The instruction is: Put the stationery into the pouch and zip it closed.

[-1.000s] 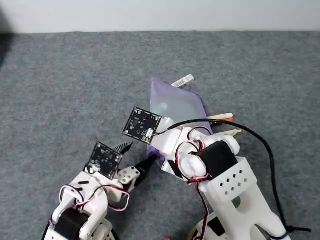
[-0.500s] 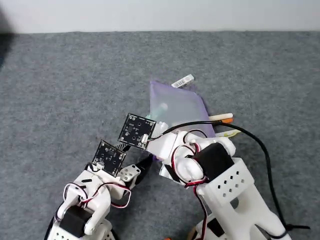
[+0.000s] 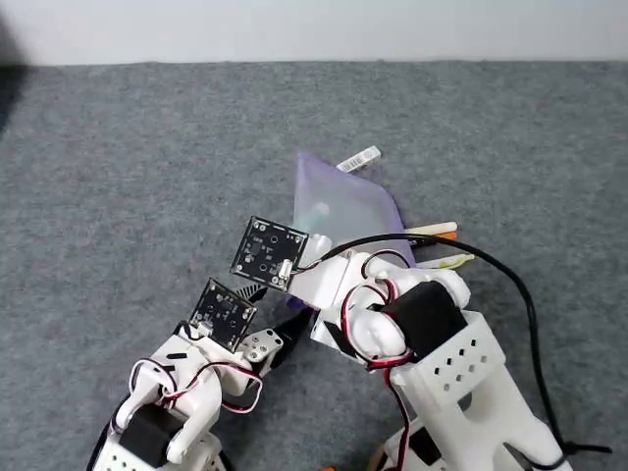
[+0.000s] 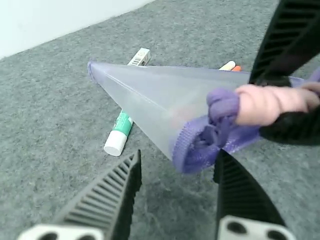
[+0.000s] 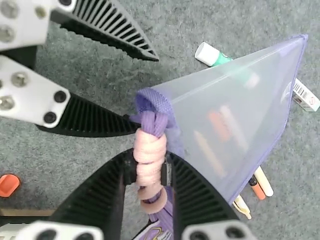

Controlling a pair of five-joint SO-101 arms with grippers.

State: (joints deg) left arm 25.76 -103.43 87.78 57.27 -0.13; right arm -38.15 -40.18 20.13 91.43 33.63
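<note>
Carpet [image 3: 128, 157], grey, under pouch [image 3: 343, 206]; white wall [image 3: 314, 29] beyond

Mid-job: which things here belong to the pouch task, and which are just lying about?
Job:
translucent purple pouch
pink-and-purple zip pull cord, clamped by right gripper
green-and-white capped tube
white barcode-labelled stick
orange and cream pens by the pouch

Lying about:
small orange piece
black cable

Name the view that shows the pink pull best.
The right wrist view: the pink pull hangs full length, clamped between the right gripper's fingers. The left wrist view shows it sideways in the same grip. In the high view an arm covers that corner of the pouch.
</note>
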